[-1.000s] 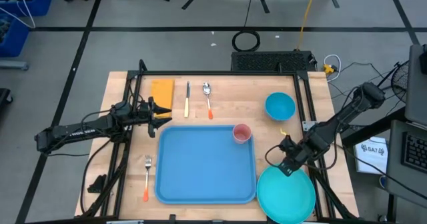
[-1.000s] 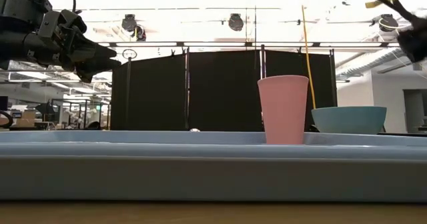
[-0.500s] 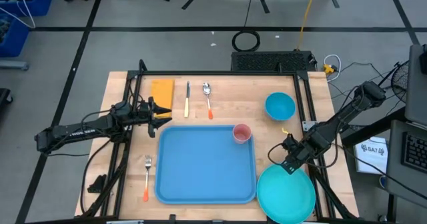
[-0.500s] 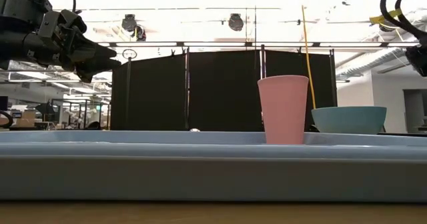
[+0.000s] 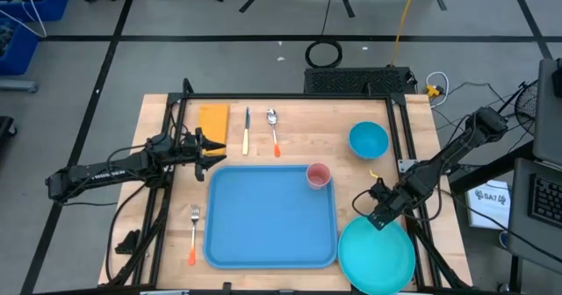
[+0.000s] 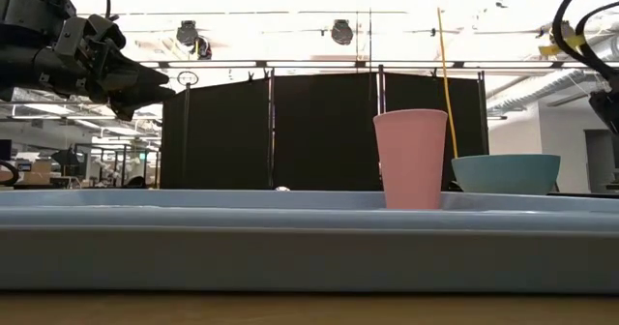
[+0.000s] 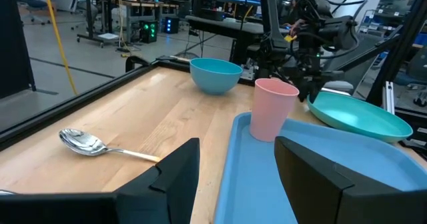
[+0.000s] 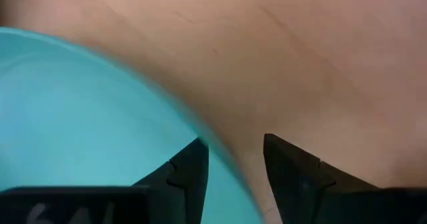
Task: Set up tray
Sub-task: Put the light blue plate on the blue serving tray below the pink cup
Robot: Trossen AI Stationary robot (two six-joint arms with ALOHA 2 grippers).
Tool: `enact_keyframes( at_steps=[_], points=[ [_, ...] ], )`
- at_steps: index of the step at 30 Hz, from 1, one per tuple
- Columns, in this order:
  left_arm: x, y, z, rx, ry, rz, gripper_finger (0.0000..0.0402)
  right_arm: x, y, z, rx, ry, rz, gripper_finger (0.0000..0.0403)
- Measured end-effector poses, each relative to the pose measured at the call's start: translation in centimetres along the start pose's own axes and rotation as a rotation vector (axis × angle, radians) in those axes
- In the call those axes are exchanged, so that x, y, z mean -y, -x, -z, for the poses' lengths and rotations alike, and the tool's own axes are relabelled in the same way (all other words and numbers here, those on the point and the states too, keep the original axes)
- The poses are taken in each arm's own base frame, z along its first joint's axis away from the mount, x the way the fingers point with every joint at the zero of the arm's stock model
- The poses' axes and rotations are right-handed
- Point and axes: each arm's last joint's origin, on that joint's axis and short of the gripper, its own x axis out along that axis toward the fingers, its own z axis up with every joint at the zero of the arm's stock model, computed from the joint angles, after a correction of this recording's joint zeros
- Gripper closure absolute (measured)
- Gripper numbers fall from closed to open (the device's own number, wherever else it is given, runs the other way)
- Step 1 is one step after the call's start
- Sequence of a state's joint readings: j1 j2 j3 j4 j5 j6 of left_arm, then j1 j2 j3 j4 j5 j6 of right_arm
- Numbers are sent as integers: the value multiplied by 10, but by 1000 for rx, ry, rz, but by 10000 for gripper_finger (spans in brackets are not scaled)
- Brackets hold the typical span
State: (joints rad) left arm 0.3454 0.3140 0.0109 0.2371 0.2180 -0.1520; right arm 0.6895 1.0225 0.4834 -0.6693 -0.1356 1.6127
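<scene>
Tray (image 5: 270, 214): large flat blue rectangle with raised rim, centred on the near half of the wooden table (image 5: 421, 146), long sides running left to right.

On tray, far right corner: pink cup (image 5: 318, 175), upright, standing just inside the rim.

Beside tray, left: fork (image 5: 193, 233) with orange handle, lying flat on the wood, parallel to the tray's left edge, apart from it.

Beyond tray, far side: knife (image 5: 247, 130) and spoon (image 5: 274, 130), side by side, handles pointing toward the tray. Left of these: folded yellow napkin (image 5: 213, 121).

Right of tray, far: blue bowl (image 5: 368, 140), upright on the wood, clear of the tray.

Right of tray, near corner of table: round turquoise plate (image 5: 378, 258), just beside the tray's right rim, partly overhanging the table's edge.

Left gripper (image 5: 216, 152): raised above the table at the tray's far left corner, near the napkin; fingers (image 7: 175, 177) parted, nothing between them.

Right gripper (image 5: 376, 218): low over the far rim of the turquoise plate; fingers (image 8: 189, 171) parted, one on each side of the plate's edge, not clamped on it.
</scene>
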Motion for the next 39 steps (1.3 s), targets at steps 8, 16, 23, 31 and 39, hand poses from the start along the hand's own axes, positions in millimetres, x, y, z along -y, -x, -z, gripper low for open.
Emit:
enact_keyframes(
  at_steps=[8, 16, 23, 31, 39],
  points=[
    [0, 0, 0, 0, 0, 0, 201, 10, -4, 0, -44, 55, 66, 381],
    [0, 0, 0, -1, 1, -2, 201, 9, 5, 3, -101, 63, -10, 400],
    [0, 0, 0, -2, 1, -2, 201, 2, 24, 5, -49, 90, -141, 402],
    [0, 0, 0, -1, -11, -2, 201, -16, 36, 2, 118, 169, -362, 402],
    [0, 0, 0, -1, -12, -2, 201, -51, 36, -20, 510, 352, -514, 402]
  ],
)
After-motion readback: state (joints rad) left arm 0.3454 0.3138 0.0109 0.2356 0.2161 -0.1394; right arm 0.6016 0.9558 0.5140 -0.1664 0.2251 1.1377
